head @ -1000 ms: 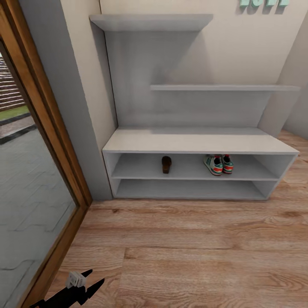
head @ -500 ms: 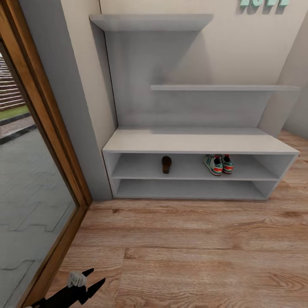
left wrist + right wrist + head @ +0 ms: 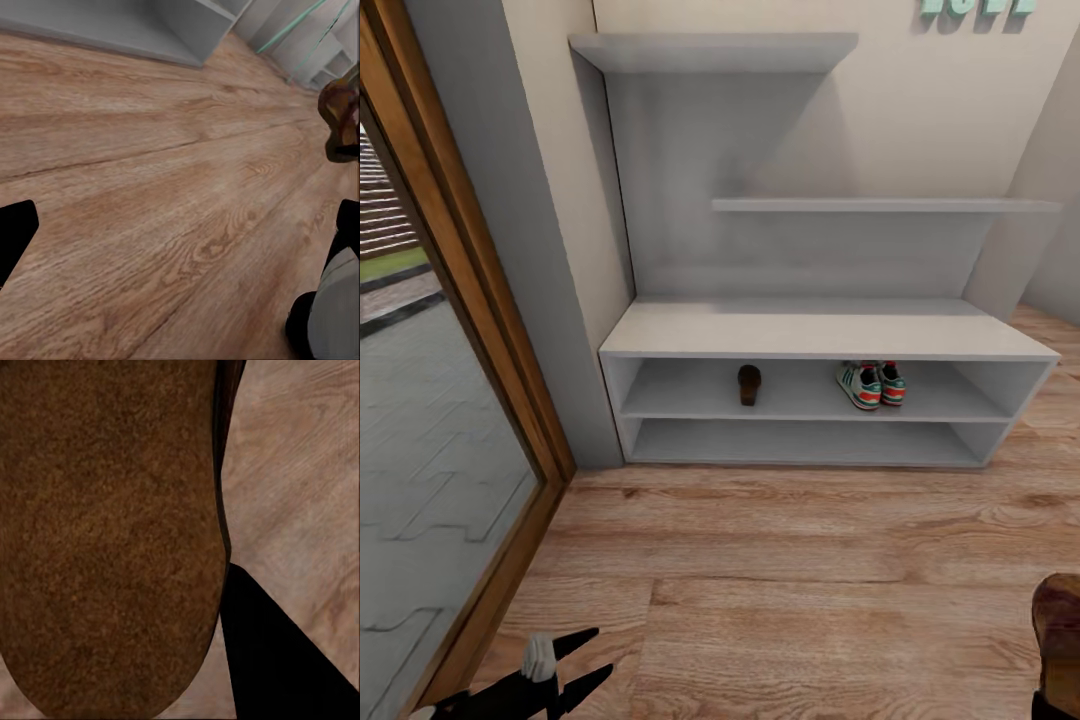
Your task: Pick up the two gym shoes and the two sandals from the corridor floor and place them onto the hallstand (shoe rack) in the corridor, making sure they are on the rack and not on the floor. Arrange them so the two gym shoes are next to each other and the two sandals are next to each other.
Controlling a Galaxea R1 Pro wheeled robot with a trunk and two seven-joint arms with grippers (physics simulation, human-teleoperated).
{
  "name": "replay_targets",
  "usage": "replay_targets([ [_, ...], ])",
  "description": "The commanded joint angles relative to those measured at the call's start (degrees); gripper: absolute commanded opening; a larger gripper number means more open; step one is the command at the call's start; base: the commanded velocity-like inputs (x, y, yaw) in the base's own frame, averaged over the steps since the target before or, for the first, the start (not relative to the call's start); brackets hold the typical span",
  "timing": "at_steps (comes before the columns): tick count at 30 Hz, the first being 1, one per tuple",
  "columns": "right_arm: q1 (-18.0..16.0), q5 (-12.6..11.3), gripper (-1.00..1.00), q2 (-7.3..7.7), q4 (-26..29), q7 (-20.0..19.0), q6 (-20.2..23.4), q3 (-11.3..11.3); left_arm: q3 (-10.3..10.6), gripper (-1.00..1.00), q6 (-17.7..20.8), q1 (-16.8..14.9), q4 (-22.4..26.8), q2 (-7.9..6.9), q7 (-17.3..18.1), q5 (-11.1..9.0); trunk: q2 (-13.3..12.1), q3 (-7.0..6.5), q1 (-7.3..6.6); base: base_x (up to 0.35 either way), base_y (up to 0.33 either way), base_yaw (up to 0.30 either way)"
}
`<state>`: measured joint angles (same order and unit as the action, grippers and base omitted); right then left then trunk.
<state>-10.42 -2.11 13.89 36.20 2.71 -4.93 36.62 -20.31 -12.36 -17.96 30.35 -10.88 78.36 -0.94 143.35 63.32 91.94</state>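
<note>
the head view looks forward and down at the hallstand (image 3: 815, 340) from well back. the left wrist view skims low over the same corridor floor (image 3: 150, 195). the right wrist view sits tight against a sandal (image 3: 105, 532).

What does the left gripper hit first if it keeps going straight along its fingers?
Most likely the bare corridor floor: the left wrist view looks along the left gripper onto planks. The hallstand base lies farther on; depth is uncertain.
</note>
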Motion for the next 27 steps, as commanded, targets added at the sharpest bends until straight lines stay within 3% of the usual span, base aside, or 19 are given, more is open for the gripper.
replay_targets([
  [1, 0.0, -0.2, -1.0, -1.18, 0.2, 0.2, -0.2, -4.5, -0.4, 1.0, -0.4, 0.1, 0.0, -0.07, 0.7, -0.6, 0.0, 0.05, -0.01, 0.0, 0.0, 0.0],
  [2, -0.1, -0.2, -1.0, -2.38, 0.5, 0.3, -0.1, -9.1, -0.8, 1.0, -0.4, 0.2, 0.0, -0.11, 1.1, -1.0, 0.0, 0.05, -0.01, 0.0, 0.0, 0.0],
  [6, -0.3, 0.0, -1.0, -5.98, 2.8, 0.5, 0.5, -20.5, -1.2, 1.0, -0.4, 0.5, 0.0, -0.22, 2.0, -1.6, 0.0, 0.05, -0.01, 0.0, 0.0, 0.0],
  [8, -0.9, 0.0, -1.0, -7.93, 4.2, 0.5, 1.4, -24.6, -1.3, 1.0, -0.4, 0.5, 0.0, -0.48, 2.7, -1.7, 0.0, 0.05, -0.01, 0.0, 0.0, 0.0],
  [11, -2.7, 0.2, -1.0, -11.12, 6.2, 0.7, 5.1, -29.0, -1.3, 1.0, -0.4, 0.6, 0.0, -1.3, 4.2, -2.0, 0.0, 0.05, -0.01, 0.0, 0.0, 0.0],
  [13, -5.6, 0.7, -1.0, -14.64, 7.5, 1.5, 12.1, -32.5, -1.4, 1.0, -0.4, 0.6, 0.0, -1.93, 5.9, -2.5, 0.0, 0.05, -0.01, 0.0, 0.0, 0.0],
  [17, -11.6, 1.3, -1.0, -19.68, 8.1, 5.0, 23.2, -36.1, -1.4, 1.0, -0.4, 0.6, 0.0, -2.31, 7.7, -2.7, 0.0, 0.05, -0.01, 0.0, 0.0, 0.0],
  [21, -18.1, 1.5, -1.0, -23.78, 8.0, 9.7, 30.0, -38.0, -1.4, 1.0, -0.4, 0.6, 0.1, -2.43, 8.5, -2.8, 0.0, 0.05, -0.01, 0.0, 0.0, 0.0],
  [23, -21.4, 1.6, -1.0, -23.88, 8.0, 11.3, 32.1, -39.0, -1.3, 1.0, -0.4, 0.6, 0.1, -2.45, 9.0, -2.8, 0.0, 0.05, -0.01, 0.0, 0.0, 0.0],
  [24, -25.4, 1.5, -1.0, -23.88, 7.6, 12.4, 34.7, -40.2, -1.3, 1.0, -0.4, 0.6, 0.1, -2.47, 9.4, -2.8, 0.0, 0.05, -0.01, 0.0, 0.0, 0.0],
  [27, -29.1, 1.4, -1.0, -23.88, 7.0, 12.9, 37.2, -41.0, -1.2, 1.0, -0.5, 0.6, 0.2, -2.47, 9.6, -2.5, 0.0, 0.05, -0.01, 0.0, 0.0, 0.0],
])
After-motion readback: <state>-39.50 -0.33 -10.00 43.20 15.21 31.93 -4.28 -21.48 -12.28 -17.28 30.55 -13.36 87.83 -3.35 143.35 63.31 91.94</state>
